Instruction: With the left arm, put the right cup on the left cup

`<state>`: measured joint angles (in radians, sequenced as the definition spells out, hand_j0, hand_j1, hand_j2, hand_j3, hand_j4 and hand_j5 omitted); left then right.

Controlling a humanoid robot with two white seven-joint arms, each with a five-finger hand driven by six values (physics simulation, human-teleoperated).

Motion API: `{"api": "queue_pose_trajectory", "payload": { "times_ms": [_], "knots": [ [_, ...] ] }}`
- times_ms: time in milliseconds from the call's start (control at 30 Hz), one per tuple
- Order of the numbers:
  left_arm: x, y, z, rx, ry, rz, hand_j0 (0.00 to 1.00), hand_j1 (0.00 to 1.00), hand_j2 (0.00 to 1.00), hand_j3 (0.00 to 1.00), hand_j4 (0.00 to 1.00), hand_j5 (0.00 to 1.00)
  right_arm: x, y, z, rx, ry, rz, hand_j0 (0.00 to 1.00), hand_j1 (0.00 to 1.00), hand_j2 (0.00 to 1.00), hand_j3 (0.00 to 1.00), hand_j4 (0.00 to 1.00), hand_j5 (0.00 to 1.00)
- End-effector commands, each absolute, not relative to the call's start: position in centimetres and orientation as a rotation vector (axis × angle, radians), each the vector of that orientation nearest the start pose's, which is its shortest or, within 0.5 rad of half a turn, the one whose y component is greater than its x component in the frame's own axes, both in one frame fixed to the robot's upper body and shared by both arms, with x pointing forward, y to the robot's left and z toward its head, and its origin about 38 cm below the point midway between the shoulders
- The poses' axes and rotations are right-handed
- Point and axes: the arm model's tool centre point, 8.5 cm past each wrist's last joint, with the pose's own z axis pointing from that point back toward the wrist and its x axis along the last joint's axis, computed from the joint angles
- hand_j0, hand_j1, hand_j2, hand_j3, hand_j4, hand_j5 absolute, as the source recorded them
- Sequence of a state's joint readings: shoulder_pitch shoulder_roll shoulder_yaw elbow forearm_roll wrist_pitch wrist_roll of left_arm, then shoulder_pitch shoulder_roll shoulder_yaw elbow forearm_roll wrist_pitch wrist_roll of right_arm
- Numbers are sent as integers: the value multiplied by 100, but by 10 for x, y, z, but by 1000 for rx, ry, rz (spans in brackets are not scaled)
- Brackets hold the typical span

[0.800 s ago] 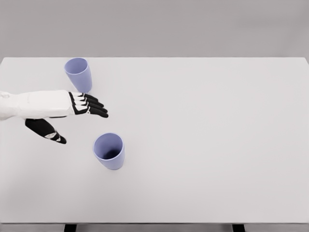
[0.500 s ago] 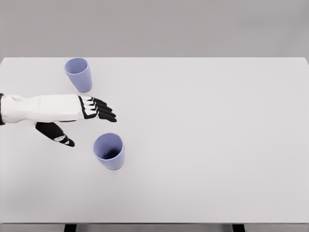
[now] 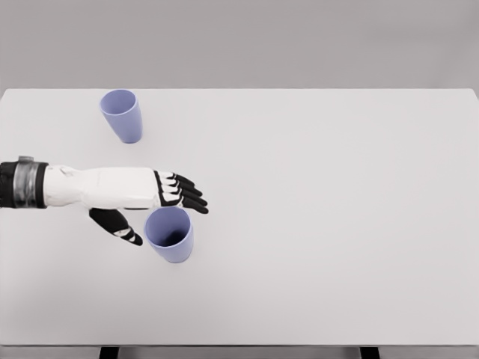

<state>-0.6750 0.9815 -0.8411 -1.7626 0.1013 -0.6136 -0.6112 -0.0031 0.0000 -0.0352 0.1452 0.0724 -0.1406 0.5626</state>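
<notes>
The left hand (image 3: 153, 200) hovered unclenched beside the near cup (image 3: 170, 233), fingers above its rim and thumb at its side. A sound grasp probably needed both closing squarely around the wall before lifting toward the far cup (image 3: 122, 114).

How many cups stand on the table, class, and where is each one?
2. One cup stands upright near the table's far left corner. The other cup stands nearer the front, just beside the open left robot hand. Nothing seems to hide another.
</notes>
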Motion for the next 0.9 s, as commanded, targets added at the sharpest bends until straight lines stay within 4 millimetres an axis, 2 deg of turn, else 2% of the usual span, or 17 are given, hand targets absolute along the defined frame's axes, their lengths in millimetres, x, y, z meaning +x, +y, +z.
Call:
{"api": "queue_pose_trajectory", "payload": {
  "times_ms": [0, 333, 600, 867],
  "knots": [
    [354, 244, 235, 320, 2179, 2884, 100, 100, 100, 100, 100, 100, -35, -223, -247, 486, 13, 36, 100, 100, 100, 100, 100, 100],
    [352, 247, 232, 326, 2170, 2903, 100, 100, 100, 100, 100, 100, -35, -223, -247, 486, 13, 36, 100, 100, 100, 100, 100, 100],
    [356, 253, 238, 218, 2119, 2929, 100, 100, 100, 100, 100, 100, -35, -223, -247, 486, 13, 36, 100, 100, 100, 100, 100, 100],
    [360, 255, 231, 217, 2127, 2949, 100, 100, 100, 100, 100, 100, -35, -223, -247, 486, 13, 36, 100, 100, 100, 100, 100, 100]
  ]
}}
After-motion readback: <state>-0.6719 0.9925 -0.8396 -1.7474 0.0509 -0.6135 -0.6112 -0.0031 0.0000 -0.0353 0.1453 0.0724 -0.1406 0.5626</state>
